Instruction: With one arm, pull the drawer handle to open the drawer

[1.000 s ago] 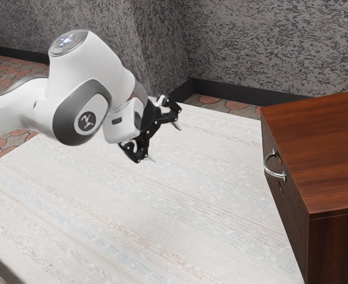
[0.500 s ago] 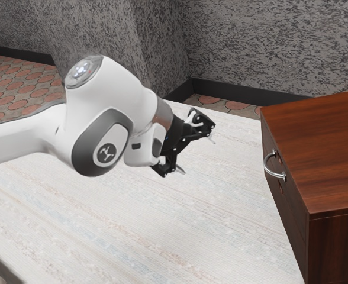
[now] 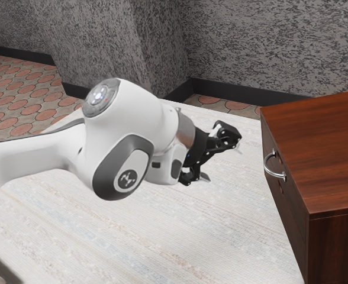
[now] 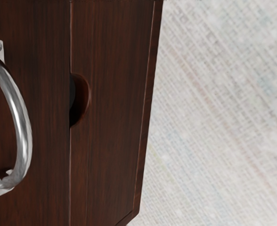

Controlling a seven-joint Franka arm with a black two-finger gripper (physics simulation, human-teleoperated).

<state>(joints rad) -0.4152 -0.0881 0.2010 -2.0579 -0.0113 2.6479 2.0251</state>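
Observation:
A dark wooden cabinet (image 3: 322,154) stands on the table at the exterior view's right. Its drawer front carries a curved silver handle (image 3: 273,165), and the front lies flush with the cabinet body. My black gripper (image 3: 221,158) hangs above the table to the left of the handle, a short gap away, with its fingers spread apart and nothing between them. In the wrist view the silver handle (image 4: 17,122) arcs across the dark drawer front (image 4: 39,94), beside a half-round notch (image 4: 78,99) in the panel seam.
The pale woven tabletop (image 3: 162,225) stretches under the arm and in front of the cabinet. Grey speckled walls (image 3: 268,41) close the back. Patterned red floor tiles (image 3: 20,89) lie past the table at the exterior view's left.
My arm has swung toward the exterior view's right, bringing the gripper much closer to the drawer handle. The cabinet and drawer have not moved.

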